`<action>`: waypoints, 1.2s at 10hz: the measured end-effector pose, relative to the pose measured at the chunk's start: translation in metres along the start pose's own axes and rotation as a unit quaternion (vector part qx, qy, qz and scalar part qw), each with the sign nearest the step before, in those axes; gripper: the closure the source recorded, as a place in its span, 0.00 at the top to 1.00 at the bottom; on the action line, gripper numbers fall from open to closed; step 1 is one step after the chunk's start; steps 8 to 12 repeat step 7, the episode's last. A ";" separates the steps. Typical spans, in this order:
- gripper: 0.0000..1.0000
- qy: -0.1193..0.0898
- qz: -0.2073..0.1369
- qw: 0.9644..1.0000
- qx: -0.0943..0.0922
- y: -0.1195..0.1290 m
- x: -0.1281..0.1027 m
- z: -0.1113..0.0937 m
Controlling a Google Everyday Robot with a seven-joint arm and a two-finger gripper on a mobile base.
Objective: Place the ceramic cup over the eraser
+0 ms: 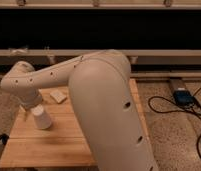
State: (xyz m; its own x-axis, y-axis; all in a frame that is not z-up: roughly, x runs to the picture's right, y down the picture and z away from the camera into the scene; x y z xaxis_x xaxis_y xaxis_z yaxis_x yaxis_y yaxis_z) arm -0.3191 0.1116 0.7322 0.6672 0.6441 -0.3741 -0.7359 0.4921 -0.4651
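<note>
While folded leftward, arm point(99, 100) low, jaws at ceramic cup point(42, 118).

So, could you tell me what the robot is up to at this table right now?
The robot's single arm reaches across the wooden table, blocking much of it. At its far end, over the table's left side, the gripper is at the white ceramic cup, which sits low over the wood, apparently upside down. A flat whitish piece lies just behind. No eraser is visible, so I can't say whether the cup covers it.
</note>
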 end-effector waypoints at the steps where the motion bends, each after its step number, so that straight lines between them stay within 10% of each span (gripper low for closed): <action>1: 0.80 -0.003 0.001 1.000 -0.001 -0.001 0.001 -0.002; 12: 0.80 -0.017 0.010 1.000 -0.001 -0.011 0.001 -0.018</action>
